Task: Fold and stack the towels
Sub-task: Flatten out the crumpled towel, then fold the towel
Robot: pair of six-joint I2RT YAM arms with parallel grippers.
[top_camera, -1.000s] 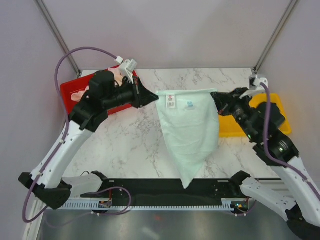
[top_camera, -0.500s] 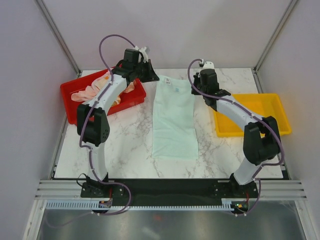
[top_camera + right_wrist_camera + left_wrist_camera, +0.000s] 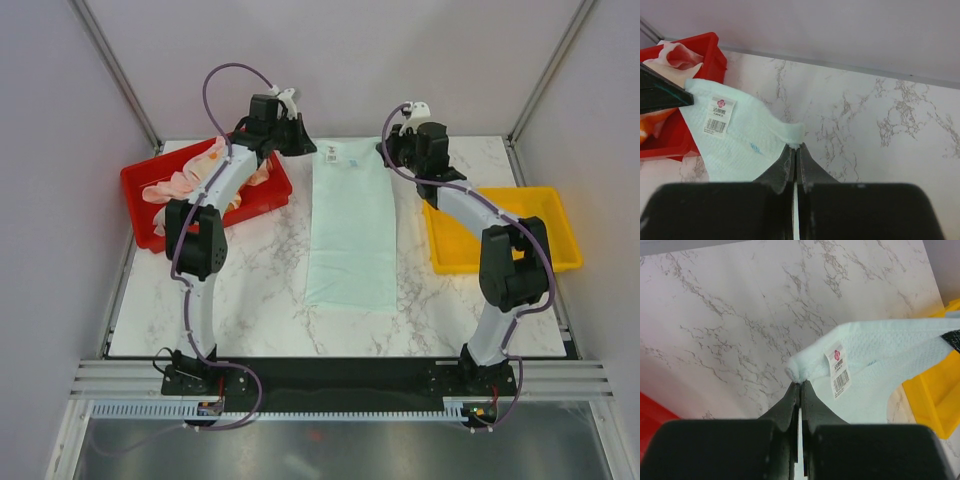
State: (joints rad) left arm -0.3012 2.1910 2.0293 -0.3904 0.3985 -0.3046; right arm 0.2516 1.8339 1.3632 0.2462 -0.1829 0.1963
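mint towel [image 3: 350, 235] — lower part now on table [image 3: 250, 290], top edge still held up | left gripper [image 3: 800, 385] and right gripper [image 3: 794, 146] each pinch the corner at their tips | ready to fold

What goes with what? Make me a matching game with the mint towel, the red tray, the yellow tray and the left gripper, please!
Things:
1. mint towel
2. red tray
3. yellow tray
4. left gripper

States:
A. holds crumpled cloths
B. shut, pinching a towel corner
C. lower part on the table, top edge held up
D. no cloth seen inside

Pairs: 1-C, 2-A, 3-D, 4-B
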